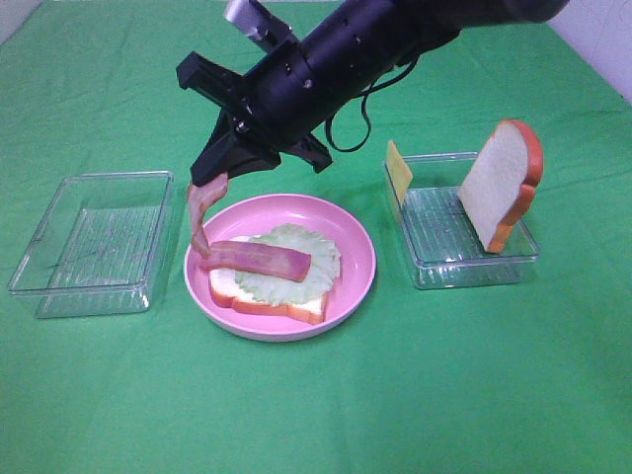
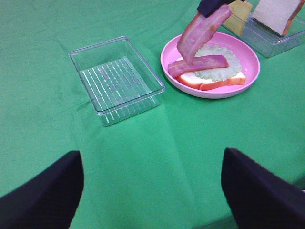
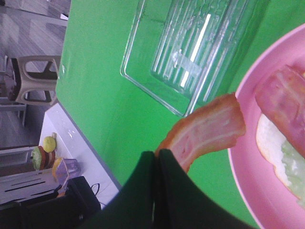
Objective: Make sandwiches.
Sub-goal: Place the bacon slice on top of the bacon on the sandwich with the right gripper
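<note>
Currently the right hand (image 1: 215,174) pinches a dangling bacon strip (image 1: 200,212) above the rim of the pink plate (image 1: 357,259), beside the half-built sandwich (image 1: 296,281); released here, it could slide onto the table (image 1: 316,415).

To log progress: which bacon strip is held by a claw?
The hanging strip, pinched by the right claw; the flat strip lies on the lettuce.

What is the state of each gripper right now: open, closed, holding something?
Left gripper: open, holding nothing.
Right gripper: closed on a bacon strip, which hangs in the air.
</note>
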Controlling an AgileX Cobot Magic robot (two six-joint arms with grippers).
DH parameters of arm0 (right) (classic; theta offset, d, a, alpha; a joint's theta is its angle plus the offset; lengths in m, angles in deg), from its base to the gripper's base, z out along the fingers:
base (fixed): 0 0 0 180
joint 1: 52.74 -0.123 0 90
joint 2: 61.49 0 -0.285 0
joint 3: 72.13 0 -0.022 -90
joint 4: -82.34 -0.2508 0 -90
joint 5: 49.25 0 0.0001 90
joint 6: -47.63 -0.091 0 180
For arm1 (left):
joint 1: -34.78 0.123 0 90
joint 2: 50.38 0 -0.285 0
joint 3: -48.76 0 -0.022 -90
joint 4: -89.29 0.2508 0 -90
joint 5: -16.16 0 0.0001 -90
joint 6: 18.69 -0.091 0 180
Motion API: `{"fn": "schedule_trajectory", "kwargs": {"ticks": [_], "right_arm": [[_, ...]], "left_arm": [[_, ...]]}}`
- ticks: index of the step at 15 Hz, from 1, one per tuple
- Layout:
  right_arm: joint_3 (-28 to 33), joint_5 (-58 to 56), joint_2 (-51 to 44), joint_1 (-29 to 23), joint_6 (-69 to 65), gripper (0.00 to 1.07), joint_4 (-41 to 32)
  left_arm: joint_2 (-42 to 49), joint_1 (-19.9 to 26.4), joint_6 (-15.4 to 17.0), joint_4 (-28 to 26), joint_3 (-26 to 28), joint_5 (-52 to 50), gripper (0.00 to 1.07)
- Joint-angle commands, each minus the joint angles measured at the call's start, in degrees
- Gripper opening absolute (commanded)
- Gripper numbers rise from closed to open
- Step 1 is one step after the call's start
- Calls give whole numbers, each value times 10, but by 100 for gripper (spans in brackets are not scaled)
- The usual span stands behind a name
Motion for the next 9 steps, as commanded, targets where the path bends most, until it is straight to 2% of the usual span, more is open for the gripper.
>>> {"fn": "schedule_trajectory", "kwargs": {"ticks": [1, 5, 6, 9], "right_arm": [[-3, 10, 36, -1, 24, 0, -13], [-3, 33, 50, -1, -62, 0, 129], [-3, 42, 49, 0, -123, 0, 220], [-3, 48, 49, 0, -167, 0, 288]], "left_arm": [[13, -2, 1, -1, -1, -3, 76], [13, -2, 1, -1, -1, -3, 76], [13, -2, 1, -1, -1, -3, 76], [13, -2, 1, -1, -1, -3, 76]]}}
